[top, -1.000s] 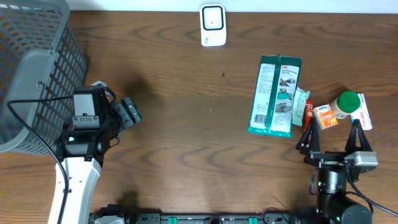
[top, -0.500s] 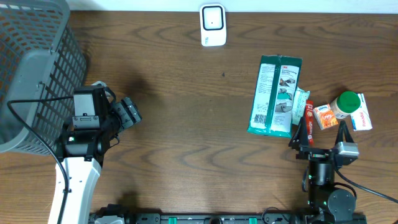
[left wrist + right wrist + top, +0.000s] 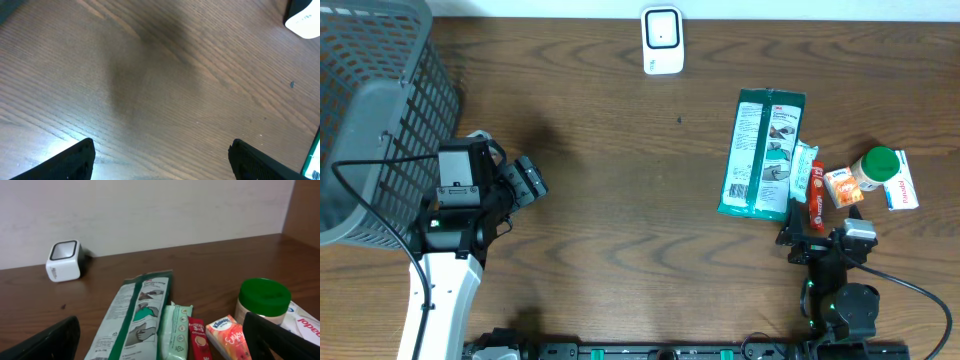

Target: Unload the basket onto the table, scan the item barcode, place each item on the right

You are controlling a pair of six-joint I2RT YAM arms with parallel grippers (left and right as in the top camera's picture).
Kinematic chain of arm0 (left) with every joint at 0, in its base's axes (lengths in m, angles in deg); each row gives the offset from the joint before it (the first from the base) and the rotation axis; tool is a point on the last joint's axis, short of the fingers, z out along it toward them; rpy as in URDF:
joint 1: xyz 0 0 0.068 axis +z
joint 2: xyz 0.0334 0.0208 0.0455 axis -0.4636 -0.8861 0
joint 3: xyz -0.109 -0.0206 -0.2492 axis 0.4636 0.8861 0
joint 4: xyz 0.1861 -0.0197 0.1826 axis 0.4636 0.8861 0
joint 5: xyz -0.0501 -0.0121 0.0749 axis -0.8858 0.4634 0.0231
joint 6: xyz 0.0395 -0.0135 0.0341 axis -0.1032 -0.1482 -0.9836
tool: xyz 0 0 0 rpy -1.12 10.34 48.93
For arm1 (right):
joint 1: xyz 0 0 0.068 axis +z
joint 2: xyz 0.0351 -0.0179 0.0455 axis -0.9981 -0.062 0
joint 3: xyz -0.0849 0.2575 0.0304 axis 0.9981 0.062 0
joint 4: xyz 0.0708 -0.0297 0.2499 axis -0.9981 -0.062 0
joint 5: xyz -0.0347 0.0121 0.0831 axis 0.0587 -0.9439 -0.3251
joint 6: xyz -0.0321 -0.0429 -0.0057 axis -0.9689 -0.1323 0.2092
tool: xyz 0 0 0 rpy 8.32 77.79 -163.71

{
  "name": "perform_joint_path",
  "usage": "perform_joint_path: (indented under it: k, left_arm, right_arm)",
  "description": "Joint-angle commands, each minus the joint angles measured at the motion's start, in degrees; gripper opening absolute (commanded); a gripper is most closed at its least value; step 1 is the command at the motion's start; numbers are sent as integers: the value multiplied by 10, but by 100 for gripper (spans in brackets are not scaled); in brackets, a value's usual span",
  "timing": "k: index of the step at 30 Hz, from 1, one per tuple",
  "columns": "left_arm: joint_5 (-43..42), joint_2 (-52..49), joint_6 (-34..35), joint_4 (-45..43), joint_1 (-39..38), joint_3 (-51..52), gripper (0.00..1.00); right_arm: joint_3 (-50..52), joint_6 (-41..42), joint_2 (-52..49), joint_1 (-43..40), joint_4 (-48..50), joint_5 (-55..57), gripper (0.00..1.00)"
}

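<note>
The white barcode scanner point(image 3: 662, 40) stands at the table's far edge; the right wrist view has it point(image 3: 63, 260) at the back left. The items lie in a group on the right: a long green packet point(image 3: 763, 153), a pale green sachet point(image 3: 802, 170), a red stick sachet point(image 3: 814, 195), an orange tissue pack point(image 3: 843, 187), a green-lidded jar point(image 3: 876, 167) and a white box point(image 3: 902, 182). My right gripper point(image 3: 823, 230) is open just in front of the red sachet point(image 3: 199, 342), holding nothing. My left gripper point(image 3: 525, 180) is open over bare wood at the left.
A grey mesh basket point(image 3: 370, 100) fills the far left corner, beside my left arm. The wooden table point(image 3: 620, 200) stretches between the two arms. A corner of the scanner point(image 3: 305, 17) shows at the top right of the left wrist view.
My right gripper has swung left and moved down, from in front of the jar to the near end of the red sachet. The left arm has not moved.
</note>
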State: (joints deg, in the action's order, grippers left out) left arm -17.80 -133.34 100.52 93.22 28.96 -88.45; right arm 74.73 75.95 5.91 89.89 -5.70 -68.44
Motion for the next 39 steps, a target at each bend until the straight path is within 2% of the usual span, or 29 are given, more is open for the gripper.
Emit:
perform_joint_path:
  k: [1,4,9,39]
  left_arm:
    - [5,-3,-3,1,2,-3,87]
    - [5,-3,-3,1,2,-3,87]
    - [5,-3,-3,1,2,-3,87]
    - [5,-3,-3,1,2,-3,87]
  right_arm:
    - [1,-14,4,-5,-3,-1,99]
    - [1,-25,4,-5,-3,-5,99]
    - [1,-92,4,-5,-8,-51,99]
    - [1,-94,4,-5,-7,-50,99]
